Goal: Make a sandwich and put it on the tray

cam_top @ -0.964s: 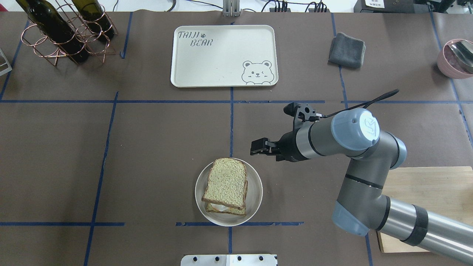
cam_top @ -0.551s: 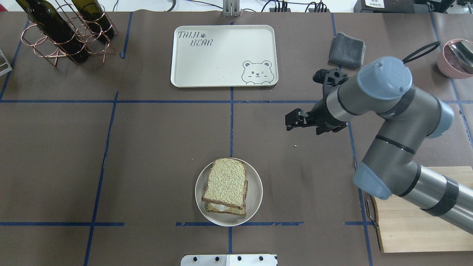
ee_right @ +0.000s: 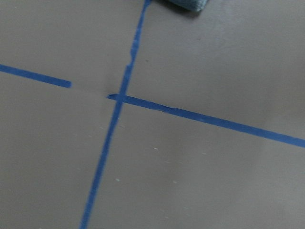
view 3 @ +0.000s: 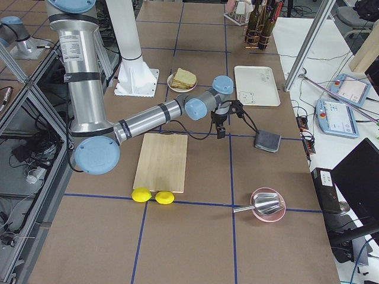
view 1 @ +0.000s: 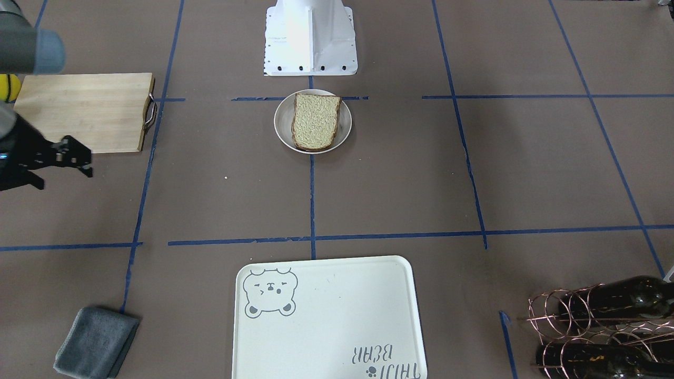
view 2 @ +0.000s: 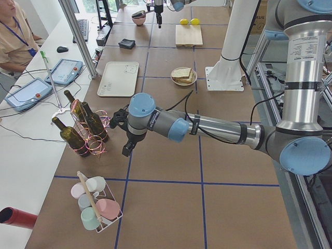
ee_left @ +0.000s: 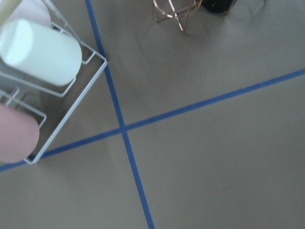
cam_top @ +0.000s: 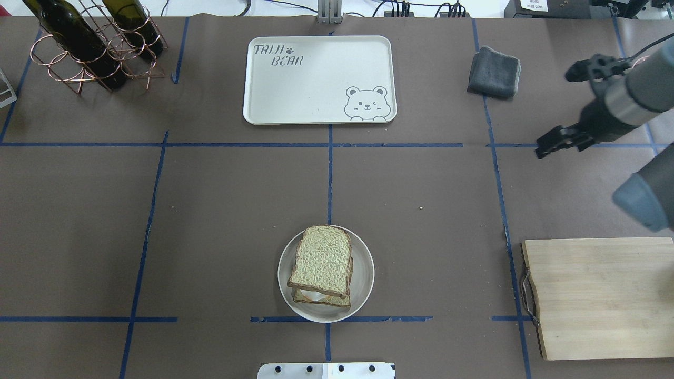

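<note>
The sandwich [cam_top: 321,266] lies on a small round white plate [cam_top: 364,273] near the table's front centre: two speckled bread slices stacked, with a sliver of white egg [cam_top: 316,298] between them. It also shows in the front view [view 1: 315,122]. The cream bear tray [cam_top: 316,79] lies empty at the far centre. My right gripper [cam_top: 542,147] hovers far right of the plate, near a blue tape cross, open and empty. My left gripper [view 2: 126,150] shows only in the left side view, beside the bottle rack; it is open and empty.
A wooden cutting board [cam_top: 600,297] lies at the front right. A folded grey cloth [cam_top: 494,71] sits at the far right, and a pink bowl with a spoon [cam_top: 650,87] beyond it. A copper rack with wine bottles [cam_top: 95,45] stands far left. Two lemons [view 3: 153,196] lie past the board.
My right arm has swung away from the plate, to the right and towards the far side near the grey cloth. The sandwich and plate have not moved.
</note>
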{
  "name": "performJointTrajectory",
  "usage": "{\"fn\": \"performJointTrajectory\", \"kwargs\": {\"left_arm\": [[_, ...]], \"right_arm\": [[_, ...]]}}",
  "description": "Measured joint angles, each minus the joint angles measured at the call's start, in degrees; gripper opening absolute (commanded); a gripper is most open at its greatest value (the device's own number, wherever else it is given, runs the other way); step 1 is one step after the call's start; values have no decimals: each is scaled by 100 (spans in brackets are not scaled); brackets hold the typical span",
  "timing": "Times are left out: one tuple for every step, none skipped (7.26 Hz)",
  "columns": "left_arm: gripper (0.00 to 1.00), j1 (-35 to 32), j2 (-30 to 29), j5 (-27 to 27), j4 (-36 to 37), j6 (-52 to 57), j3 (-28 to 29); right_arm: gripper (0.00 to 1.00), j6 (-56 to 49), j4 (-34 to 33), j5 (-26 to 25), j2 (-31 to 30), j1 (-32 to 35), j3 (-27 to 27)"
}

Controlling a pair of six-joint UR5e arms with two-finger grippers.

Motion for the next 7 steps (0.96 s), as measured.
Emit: {"fn": "performJointTrajectory", "kwargs": {"left_arm": [[100, 300, -84, -163, -388, -518, 45], [100, 773, -163, -241, -729, -1182, -61], [100, 1379, -268, -236, -1058, -1934, -268], [100, 2027, -491, -129, -1309, -2790, -461], [100, 2739, -813, 214, -1438, -3783, -630], [100, 3462, -1025, 699, -1486, -4677, -804], [89, 4169, -1178, 1233, -1501, -5508, -948]], "right_arm": [[100, -855, -198, 214, -316, 556, -9], [100, -1440, -388, 303, -595, 1015, -22], [100, -1755, -524, 333, -854, 1376, -34], [100, -1934, -587, 337, -1096, 1628, -30], [100, -2201, -613, 332, -1313, 1801, -21], [100, -2545, -626, 328, -1506, 1927, -11], [100, -2788, -630, 322, -1653, 2037, 1]]}}
